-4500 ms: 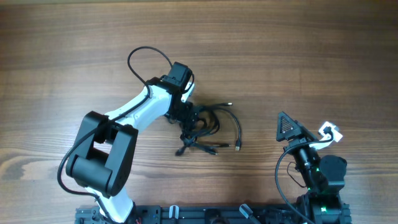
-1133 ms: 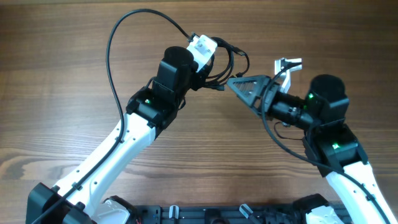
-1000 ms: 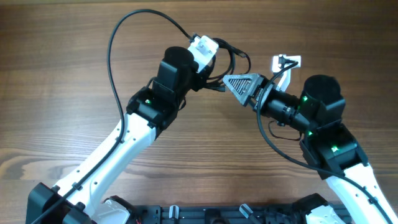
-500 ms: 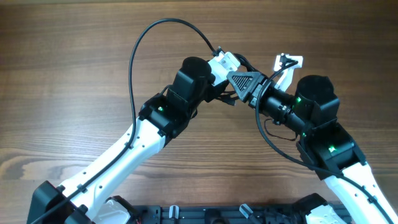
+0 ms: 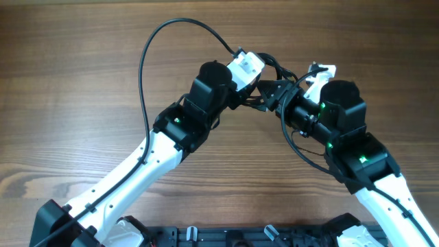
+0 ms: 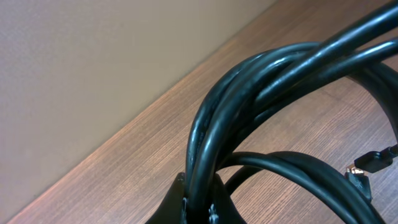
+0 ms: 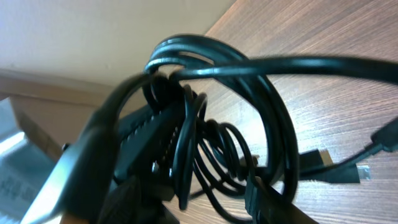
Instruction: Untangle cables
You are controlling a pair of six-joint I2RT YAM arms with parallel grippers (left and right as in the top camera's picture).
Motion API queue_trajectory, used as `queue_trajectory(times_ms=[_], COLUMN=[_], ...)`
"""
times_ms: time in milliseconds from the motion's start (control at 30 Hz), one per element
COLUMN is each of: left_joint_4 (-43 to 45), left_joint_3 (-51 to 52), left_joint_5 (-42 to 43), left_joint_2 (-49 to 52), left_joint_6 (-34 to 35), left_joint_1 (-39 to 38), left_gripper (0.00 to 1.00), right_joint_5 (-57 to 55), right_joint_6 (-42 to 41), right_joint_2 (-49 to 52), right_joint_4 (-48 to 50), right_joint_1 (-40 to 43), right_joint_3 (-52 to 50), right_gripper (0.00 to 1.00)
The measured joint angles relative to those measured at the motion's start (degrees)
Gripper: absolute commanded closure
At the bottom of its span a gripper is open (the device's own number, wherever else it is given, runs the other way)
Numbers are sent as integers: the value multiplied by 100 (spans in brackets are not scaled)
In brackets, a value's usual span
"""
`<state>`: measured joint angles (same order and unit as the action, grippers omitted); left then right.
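My left gripper point(image 6: 199, 203) is clamped tight on the cables point(image 6: 261, 81). In the left wrist view, several glossy black cords rise from between its dark fingertips at the bottom edge. They arch up and over to the right as one thick bundle. A small plug end point(image 6: 367, 163) with a pale metal tip hangs at the lower right of that view, above the wood.

My right gripper point(image 5: 274, 90) meets the same bundle from the other side. Its jaws stand part-way apart, and the right wrist view shows loops of cord passing between them. A blurred dark cable crosses the left of that view. I cannot tell whether the right jaws actually pinch a cord or only surround the loops. Another plug end point(image 7: 318, 158) shows past the loops on the right, over the table.

From overhead, the two grippers sit tip to tip, just right of centre in the upper part of the view. The tangle is bunched between and above them, lifted off the table point(image 5: 82, 62). The white left arm point(image 5: 151, 158) reaches in from the lower left. Its own thicker black wire point(image 5: 147, 62) loops high over the wood. The right arm point(image 5: 363, 165) comes in from the lower right. The tabletop is brown wood grain, and a plain pale wall point(image 6: 93, 62) stands behind it.
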<state>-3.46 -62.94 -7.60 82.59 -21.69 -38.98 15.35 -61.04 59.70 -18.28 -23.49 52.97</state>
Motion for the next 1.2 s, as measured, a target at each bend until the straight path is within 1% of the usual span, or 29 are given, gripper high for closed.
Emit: queue_trajectory(times_ms=[167, 400, 667, 767, 1000, 1100, 1200], left_joint_4=[-17, -17, -31, -2, 7, 7, 7], left_joint_3=[0, 0, 0, 0, 0, 0, 0], left_joint_5=[81, 321, 433, 468, 468, 498, 542], left_joint_2=[0, 0, 0, 0, 0, 0, 0], left_joint_6=[-2, -7, -26, -26, -24, -24, -24], left_joint_1=[-15, -15, -15, -15, -13, -13, -13], left_gripper=[96, 96, 96, 96, 96, 96, 96], right_joint_5=[-37, -133, -306, -387, -538, -538, -540], right_joint_6=[-44, -109, -177, -195, -214, -219, -234], right_joint_2=[24, 24, 24, 44, 334, 398, 407], right_joint_4=[74, 76, 116, 125, 402, 505, 507], right_joint_1=[0, 0, 0, 0, 7, 7, 7], right_joint_3=[0, 0, 0, 0, 0, 0, 0], right_gripper=[47, 52, 53, 59, 62, 67, 68])
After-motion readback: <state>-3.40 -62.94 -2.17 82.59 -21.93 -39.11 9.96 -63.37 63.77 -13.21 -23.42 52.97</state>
